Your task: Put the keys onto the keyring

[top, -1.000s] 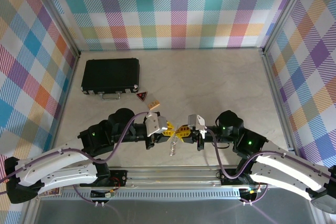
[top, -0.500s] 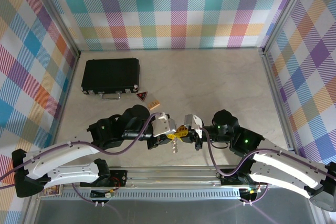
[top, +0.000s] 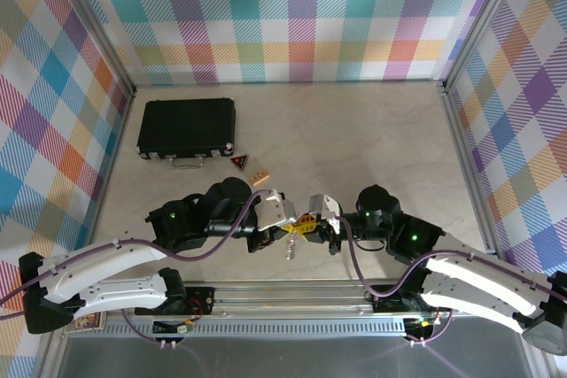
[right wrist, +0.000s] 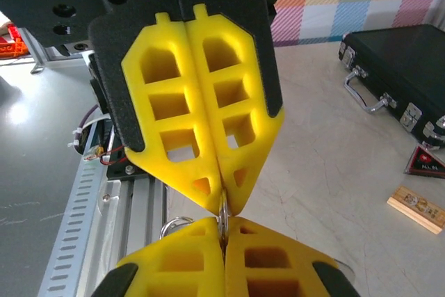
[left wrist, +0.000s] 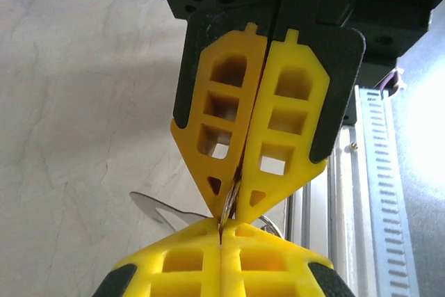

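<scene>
Top view: my left gripper (top: 287, 220) and right gripper (top: 310, 221) are meeting tip to tip at lower centre, the keys (top: 290, 250) dangling just below; black case (top: 186, 127), red tag (top: 239, 162) and wooden block (top: 259, 178) are lying towards the upper left.
Left wrist: my left gripper (left wrist: 220, 227) is pinching thin metal of the keys (left wrist: 158, 208); the right gripper (left wrist: 235, 196) is crowding in from above, pinching the same metal.
Right wrist: my right gripper (right wrist: 224, 231) is clamping that metal at bottom centre; its own fingers are blocking most of the keys (right wrist: 174, 226).

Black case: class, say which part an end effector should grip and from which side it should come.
Probably the silver handle on the black case, approached from the near side: the case lies flat and shut, and the handle juts out from its near long edge.
</scene>
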Tool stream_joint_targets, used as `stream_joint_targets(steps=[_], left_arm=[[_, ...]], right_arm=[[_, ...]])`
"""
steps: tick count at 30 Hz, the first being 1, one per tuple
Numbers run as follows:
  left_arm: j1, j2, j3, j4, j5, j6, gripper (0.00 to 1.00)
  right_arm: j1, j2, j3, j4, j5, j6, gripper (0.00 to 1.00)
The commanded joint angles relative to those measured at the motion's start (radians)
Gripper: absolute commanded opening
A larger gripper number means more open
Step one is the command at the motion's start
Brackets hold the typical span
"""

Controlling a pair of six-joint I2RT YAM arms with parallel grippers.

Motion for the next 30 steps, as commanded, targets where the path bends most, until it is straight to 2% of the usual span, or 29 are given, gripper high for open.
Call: stream_joint_targets(steps=[1,7,14,20,23,26,28,30], left_arm=[[-0.004,-0.049,-0.029,0.236,0.076,-0.062,0.0],[-0.011,-0.104,-0.124,0.445,0.145,-0.085,0.0],[-0.011,-0.112,-0.177,0.512,0.182,-0.117,0.0],[-0.011,-0.143,-0.246,0.61,0.185,-0.161,0.0],[-0.011,-0.146,-0.235,0.58,0.162,-0.151,0.0],[-0.011,-0.15,-0.189,0.466,0.097,-0.106,0.0],[-0.011,-0.145,-0.148,0.367,0.05,-0.068,0.09],[-0.011,-0.126,-0.104,0.273,0.005,-0.03,0.12]], right_arm=[[0.014,-0.039,0.009,0.075,-0.063,-0.003,0.08],[0.014,-0.108,-0.034,0.126,-0.064,0.011,0.15],[0.013,-0.16,-0.05,0.138,-0.055,0.021,0.19],[0.013,-0.183,-0.053,0.134,-0.031,0.018,0.01],[0.012,-0.181,-0.053,0.127,-0.019,0.013,0.0],[0.014,-0.173,-0.045,0.114,-0.002,0.007,0.0],[0.014,-0.159,-0.032,0.092,0.009,0.002,0.0],[0.015,-0.128,-0.009,0.064,0.011,-0.003,0.0]])
